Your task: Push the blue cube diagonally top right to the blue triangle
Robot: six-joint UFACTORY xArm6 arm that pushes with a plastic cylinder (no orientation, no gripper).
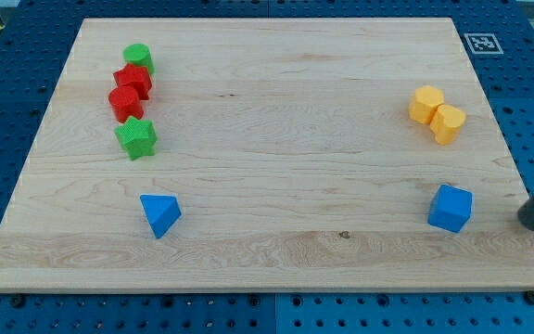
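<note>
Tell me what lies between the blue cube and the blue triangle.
Nothing: in the camera view only bare wooden board separates the blue cube from the blue triangle. My tip sits right of the cube.

One camera looks steeply down over the whole board (267,250).

Wooden board (276,111), blue pegboard table (7,102)
</note>
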